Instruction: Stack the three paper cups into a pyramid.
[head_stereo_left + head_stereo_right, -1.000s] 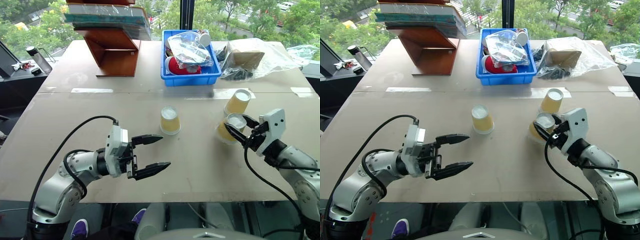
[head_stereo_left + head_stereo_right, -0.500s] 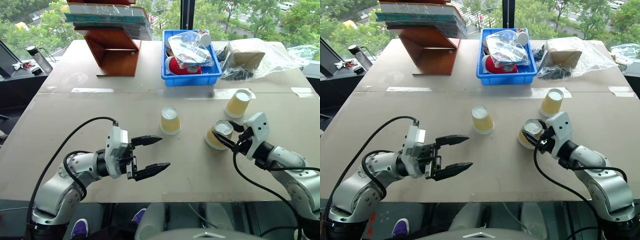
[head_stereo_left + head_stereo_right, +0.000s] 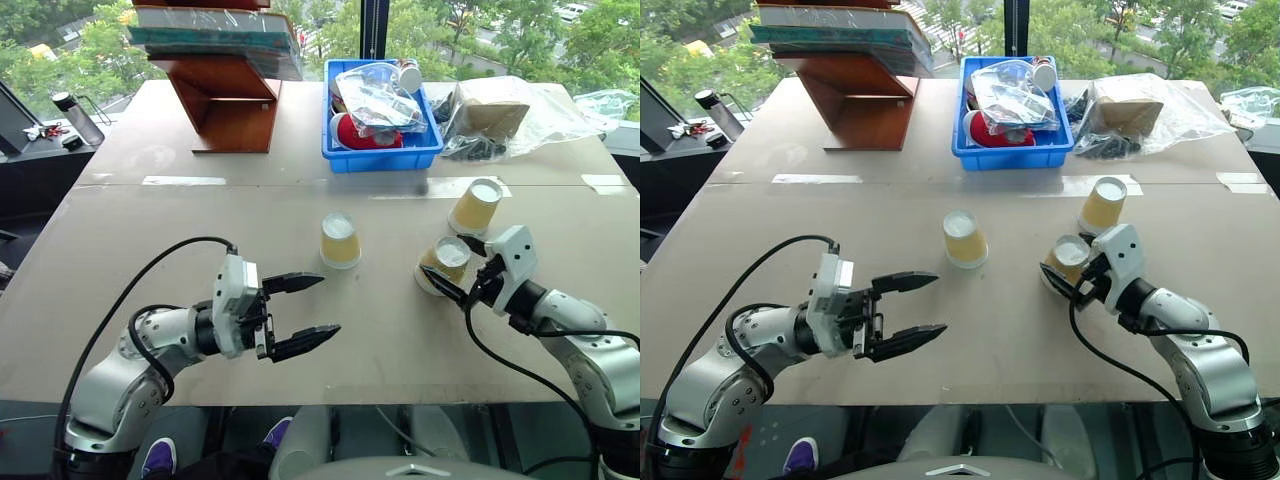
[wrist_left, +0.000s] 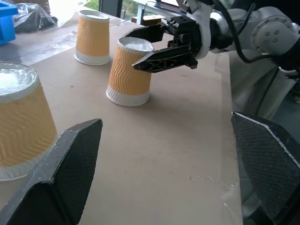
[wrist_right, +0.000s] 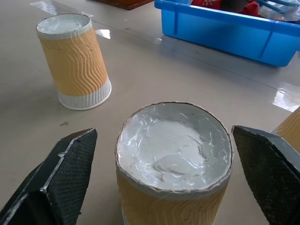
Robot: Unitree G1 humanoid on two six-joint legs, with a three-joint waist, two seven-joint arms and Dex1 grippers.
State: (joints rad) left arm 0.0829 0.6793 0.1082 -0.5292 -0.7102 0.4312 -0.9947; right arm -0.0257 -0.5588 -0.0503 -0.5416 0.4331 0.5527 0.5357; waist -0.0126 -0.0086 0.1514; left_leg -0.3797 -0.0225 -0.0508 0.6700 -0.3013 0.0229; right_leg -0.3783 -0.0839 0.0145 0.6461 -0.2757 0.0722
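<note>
I see a tan table (image 3: 200, 230) with taped seams across its middle. Three yellow cups stand upside down on it: one cup (image 3: 339, 240) near the centre, a second cup (image 3: 443, 265) toward the right edge, a third cup (image 3: 475, 206) just behind that, close but apart. Along the far edge sit a wooden stand (image 3: 228, 100) toward the left corner, a blue bin (image 3: 380, 150) in the middle, and a plastic-wrapped box (image 3: 500, 115) toward the right corner.

Head eyes look down over the table (image 3: 150, 290); wrist cameras sit low, close to its surface
</note>
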